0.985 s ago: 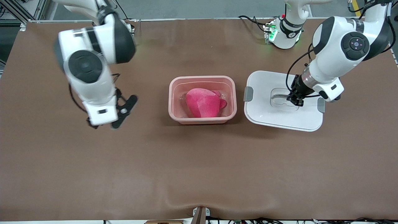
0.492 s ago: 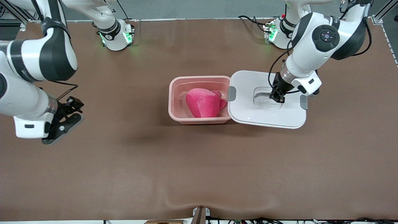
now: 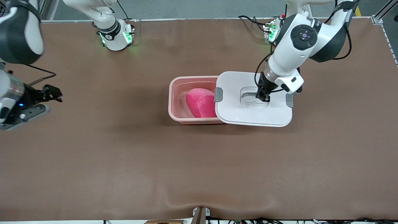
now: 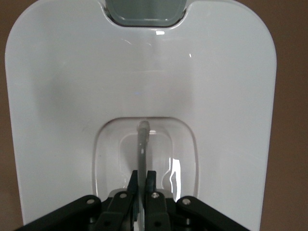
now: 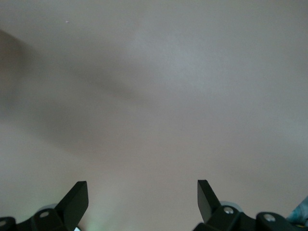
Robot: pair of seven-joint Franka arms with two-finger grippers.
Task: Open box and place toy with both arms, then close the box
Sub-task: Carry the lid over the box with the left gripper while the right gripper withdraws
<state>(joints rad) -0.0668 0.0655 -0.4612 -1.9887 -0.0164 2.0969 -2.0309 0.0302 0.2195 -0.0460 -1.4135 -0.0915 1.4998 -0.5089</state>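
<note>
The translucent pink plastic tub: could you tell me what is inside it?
A bright pink plush toy lies inside the tub; the white lid covers its end toward the left arm, hiding that part.

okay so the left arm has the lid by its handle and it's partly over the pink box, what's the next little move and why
Probably carry the lid sideways toward the right arm's end until it sits squarely over the box. The left pincer is shut on the lid's centre handle, yet the lid covers only one end of the box, and the toy inside shows. The right pincer waits open, away from the box.
</note>
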